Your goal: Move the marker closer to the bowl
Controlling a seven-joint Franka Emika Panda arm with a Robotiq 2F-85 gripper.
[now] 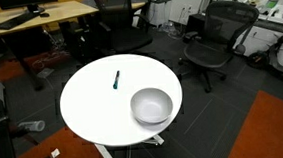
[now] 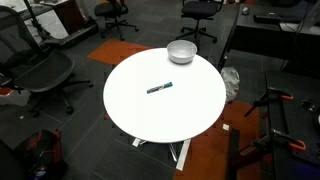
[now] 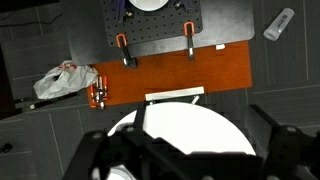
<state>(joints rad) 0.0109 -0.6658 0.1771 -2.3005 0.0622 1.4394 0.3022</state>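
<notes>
The marker [image 1: 117,80], a short dark teal stick, lies flat on the round white table [image 1: 88,108]. It also shows in an exterior view [image 2: 159,88], near the table's middle. The white bowl [image 1: 151,105] stands near the table's edge, a bowl's width from the marker; it also shows in an exterior view [image 2: 181,51]. The arm is not in either exterior view. In the wrist view my gripper [image 3: 190,145] is high above the table's rim [image 3: 190,110], its dark fingers spread wide and empty. The marker is not in the wrist view.
Black office chairs [image 1: 214,39] [image 2: 40,70] stand around the table, and a wooden desk [image 1: 37,16] is at the back. An orange floor mat [image 3: 170,70] and a crumpled white bag [image 3: 65,80] lie on the floor, and a metal plate with clamps is on a raised dark table.
</notes>
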